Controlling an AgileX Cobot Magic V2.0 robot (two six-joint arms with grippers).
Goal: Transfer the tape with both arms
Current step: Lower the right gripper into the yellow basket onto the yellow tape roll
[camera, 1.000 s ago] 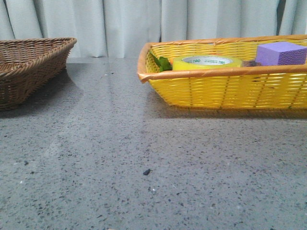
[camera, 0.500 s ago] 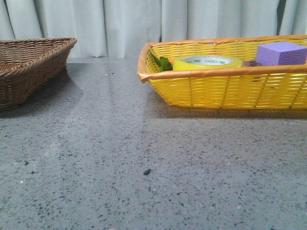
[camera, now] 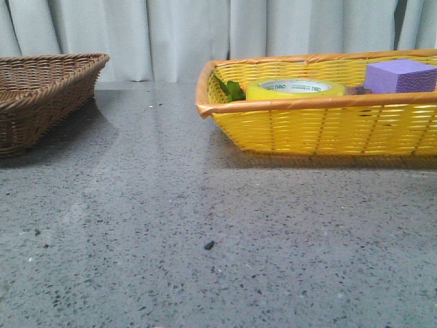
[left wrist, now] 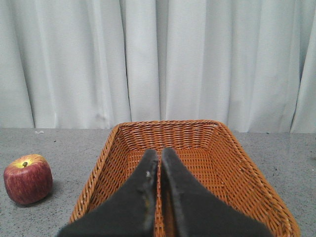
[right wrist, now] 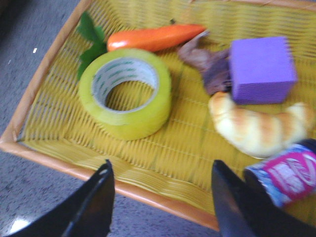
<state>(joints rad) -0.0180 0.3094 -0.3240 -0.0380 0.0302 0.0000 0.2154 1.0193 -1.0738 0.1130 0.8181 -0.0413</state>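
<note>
In the yellow basket (camera: pixel 328 126) at the desk's (camera: pixel 205 205) far right, the tape (right wrist: pixel 124 92) lies flat near the left wall, beside the carrot (right wrist: pixel 153 37). Front view matches the earlier frames: nothing has moved, no pickup begun. Right pincer (right wrist: pixel 160 200) hangs wide above the basket's near rim; left pincer (left wrist: pixel 158 168) is pressed closed over the brown basket (left wrist: pixel 237 168).

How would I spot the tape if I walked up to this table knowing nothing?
Find the yellow basket on the table's right side. The tape lies flat near its left end, beside the carrot and its green leaves. It is the only ring-shaped thing there: a wide yellow roll with a white core and an open hole, unlike the purple block or the croissant.
</note>
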